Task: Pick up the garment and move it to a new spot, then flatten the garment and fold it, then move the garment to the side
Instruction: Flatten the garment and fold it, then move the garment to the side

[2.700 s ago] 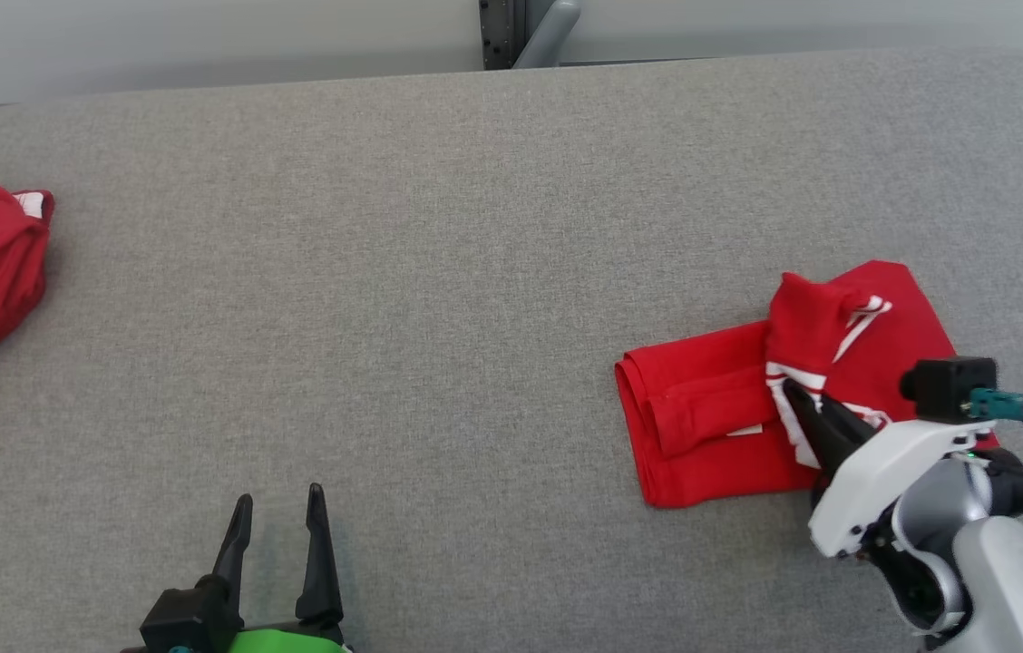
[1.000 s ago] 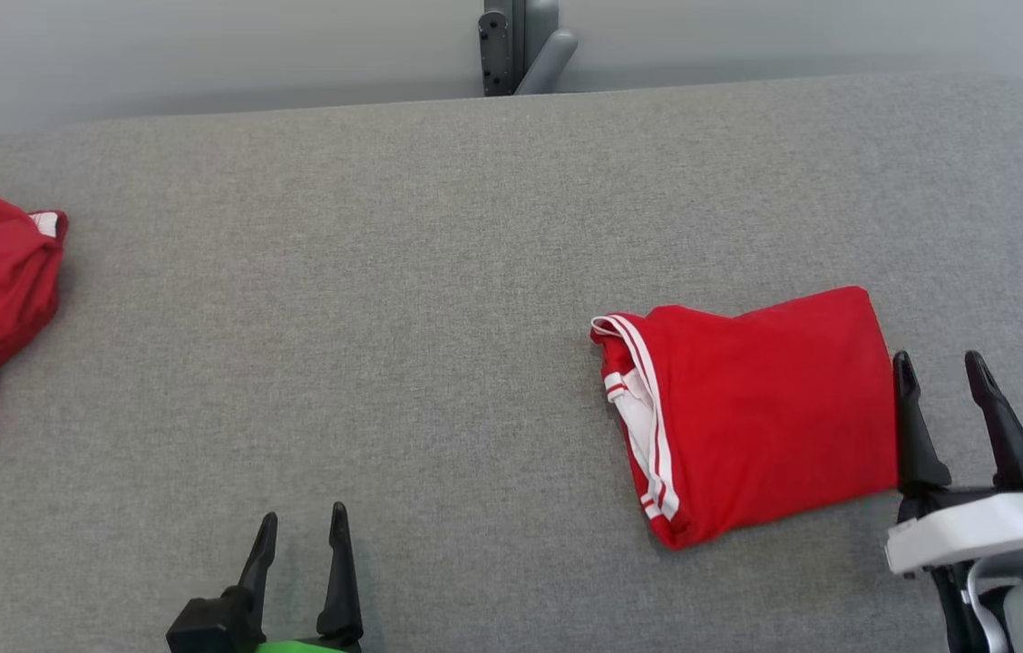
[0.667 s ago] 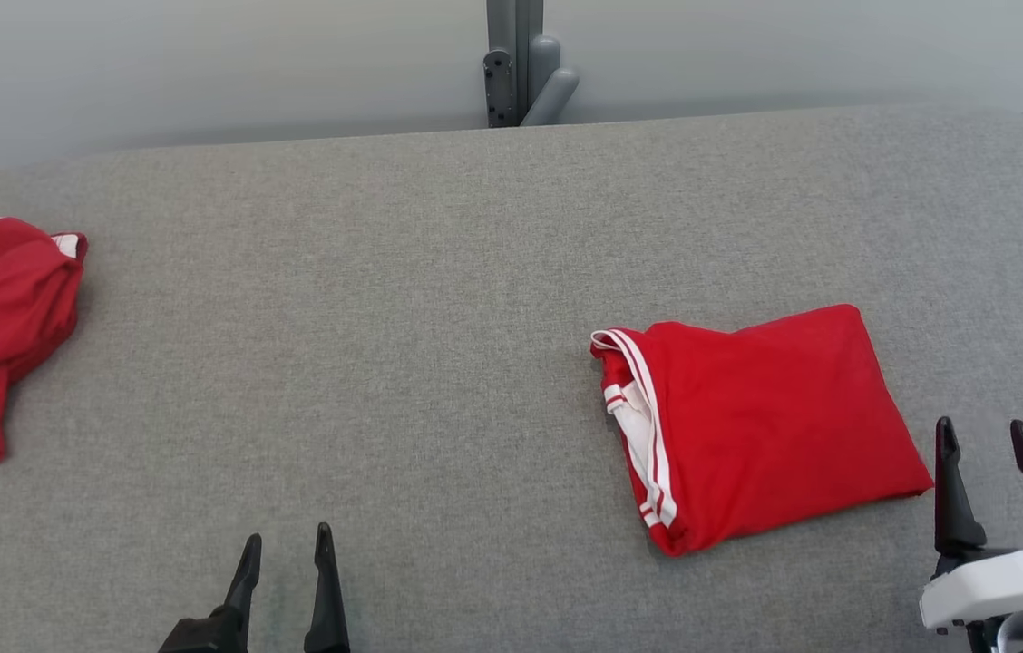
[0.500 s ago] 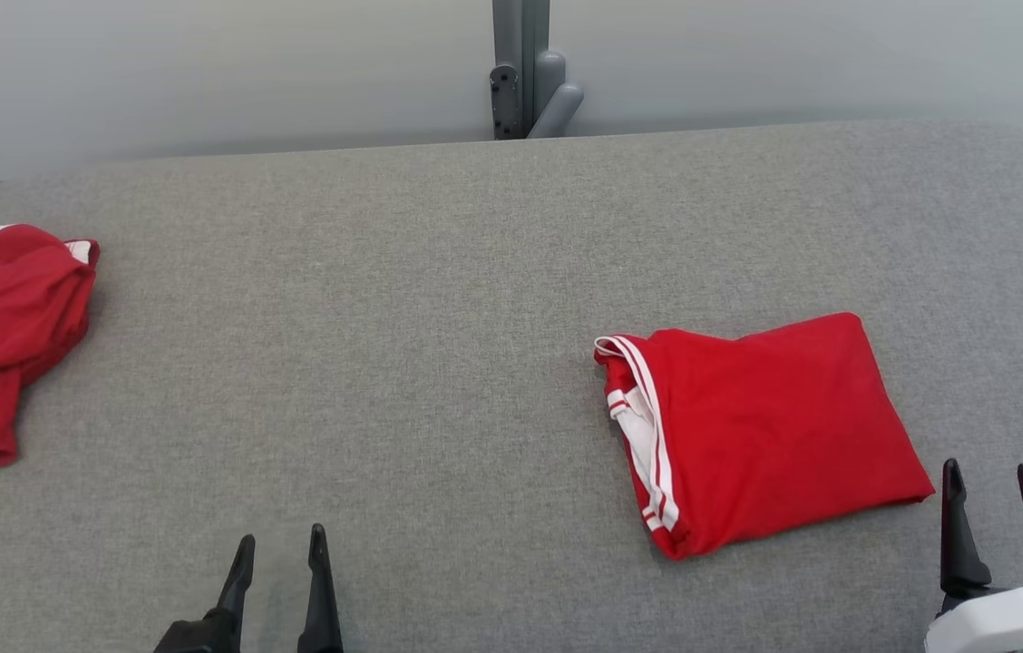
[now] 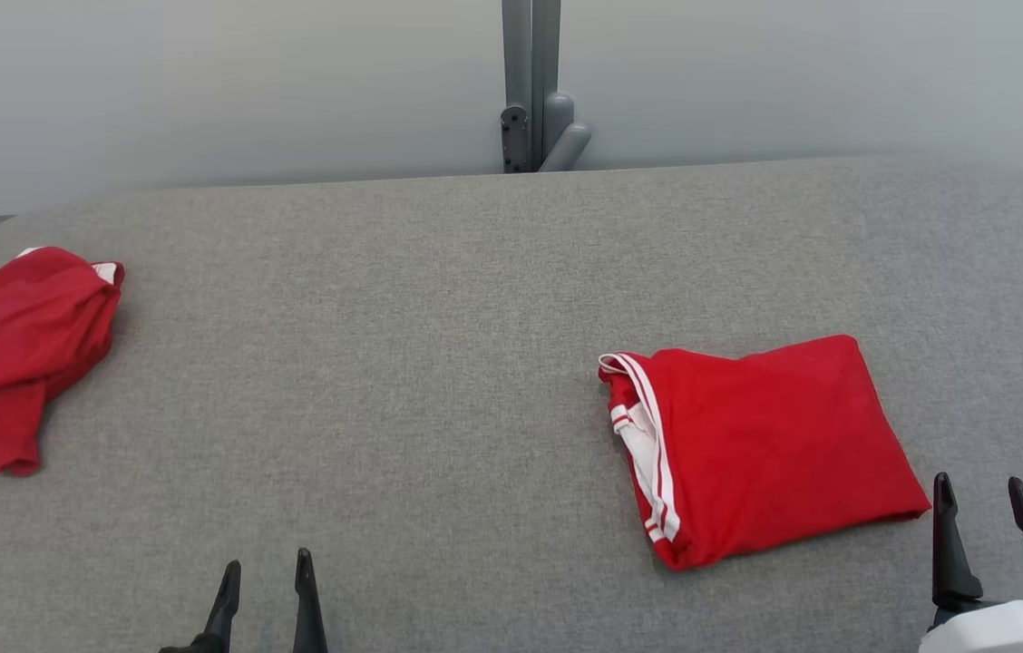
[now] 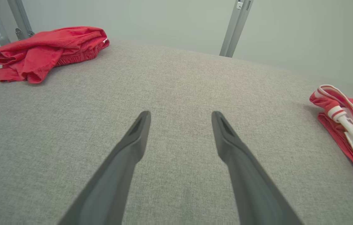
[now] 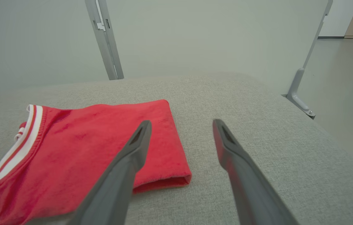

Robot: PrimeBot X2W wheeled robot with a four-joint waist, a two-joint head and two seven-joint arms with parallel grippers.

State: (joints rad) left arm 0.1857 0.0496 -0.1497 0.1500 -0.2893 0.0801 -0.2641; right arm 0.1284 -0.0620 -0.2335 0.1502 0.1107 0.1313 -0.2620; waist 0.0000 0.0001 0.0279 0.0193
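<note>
Two red fabric garments lie on one grey cloth-covered table (image 5: 439, 299): one folded red garment with white-striped trim (image 5: 774, 453) and one crumpled red garment (image 5: 13, 354). There are two robot grippers, the left gripper (image 5: 267, 558) and the right gripper (image 5: 979, 479), each with two long dark jaws. One grey metal post (image 5: 530, 82) stands behind the table.

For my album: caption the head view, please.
A folded garment beside open right end effector; crumpled garment far left.
</note>
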